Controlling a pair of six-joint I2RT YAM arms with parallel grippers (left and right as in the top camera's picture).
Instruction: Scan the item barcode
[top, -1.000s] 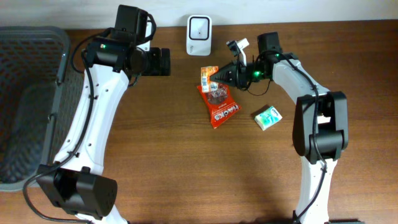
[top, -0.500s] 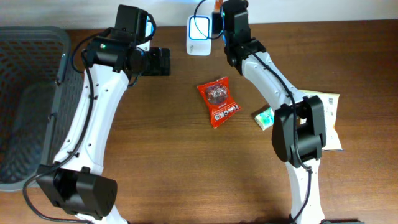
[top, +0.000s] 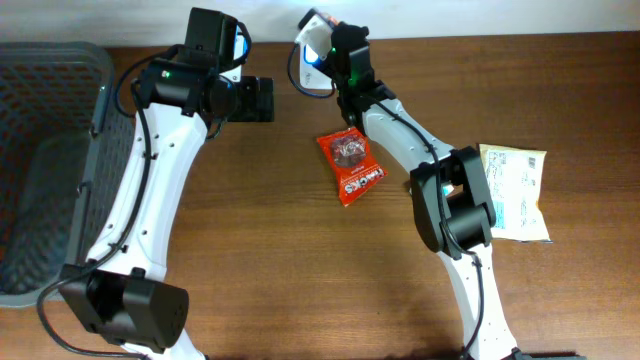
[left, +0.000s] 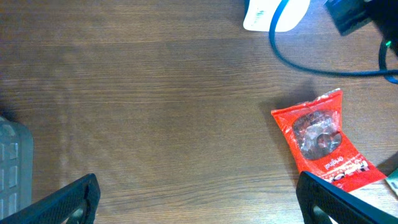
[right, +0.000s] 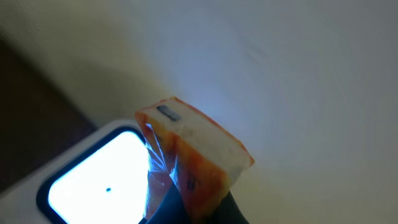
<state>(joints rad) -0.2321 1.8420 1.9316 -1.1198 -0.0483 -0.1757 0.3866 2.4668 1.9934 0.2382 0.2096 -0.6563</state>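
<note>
Far left, the grey basket (top: 40, 170) sits at the table's left edge. Next to it your left arm reaches up the table. The left gripper (top: 258, 100) hangs over bare wood with its jaws spread wide and nothing between them. In the left wrist view its two dark fingertips (left: 65, 202) show in the bottom corners, with plain wood in between.

The front middle of the table (top: 290, 280), between the two arms, is bare wood, so that is your widest open room.

Near the back edge, close to the wall, stands the white scanner (top: 312, 52), its window glowing. A blue cable (left: 323, 59) curls beside it. Your right gripper (right: 186, 210) is right at the scanner, with little room there. Its jaws are pinched tight on the small orange packet (right: 193, 162). The packet is up in the air, just beside the lit window. It sticks up out of the fingers, long way pointing away from them. Its far end slants down to the right. Its left side faces the light. From above it shows as a small pale shape with an orange edge.

Below the scanner, the red snack bag (top: 350, 165) lies flat, long way running up and down the table, a bit tilted.

Far right, a flat pale pack (top: 515, 190) lies beside the right arm, near the table's right edge.
</note>
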